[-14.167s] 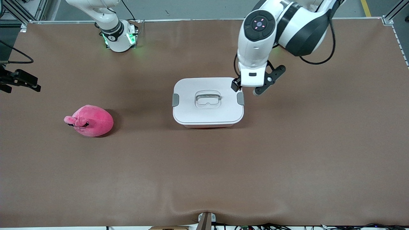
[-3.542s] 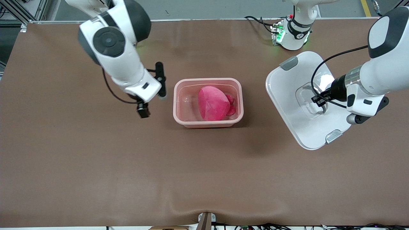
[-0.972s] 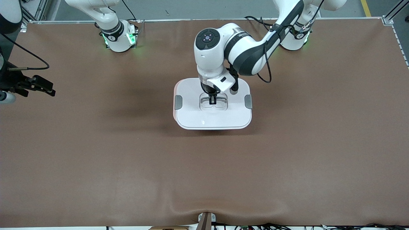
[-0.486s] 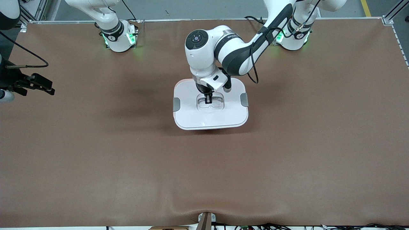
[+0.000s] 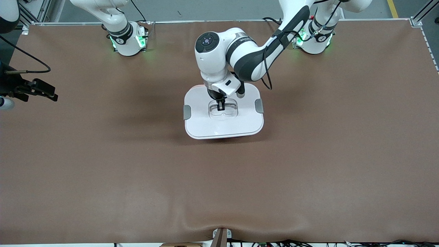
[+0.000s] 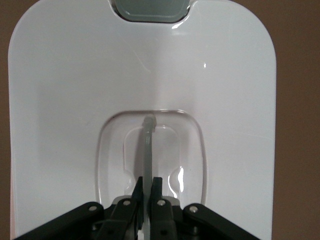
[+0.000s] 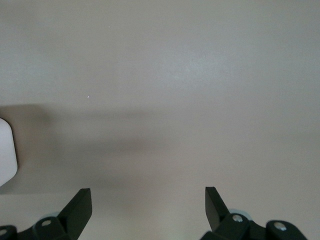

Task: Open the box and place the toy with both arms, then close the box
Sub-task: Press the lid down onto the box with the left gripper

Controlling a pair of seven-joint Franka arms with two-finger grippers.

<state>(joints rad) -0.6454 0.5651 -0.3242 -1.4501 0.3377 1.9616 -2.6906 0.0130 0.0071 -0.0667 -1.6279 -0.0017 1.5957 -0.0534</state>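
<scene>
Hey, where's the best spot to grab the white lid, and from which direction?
Grip the lid by the thin clear handle in its central recess, coming straight down from above. The bar stands upright, narrow enough for two fingers, as the left hand shows, shut on it. The right hand waits aside, open.

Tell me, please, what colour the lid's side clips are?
Grey; the side clips show best in the front view, on the white lid.

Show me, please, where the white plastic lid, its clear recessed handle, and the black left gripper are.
white plastic lid (image 5: 223, 128): front view, bare top near its front edge.
clear recessed handle (image 6: 148, 145): left wrist view, upright handle strip.
black left gripper (image 6: 147, 187): left wrist view, fingertips pinching the handle.
</scene>
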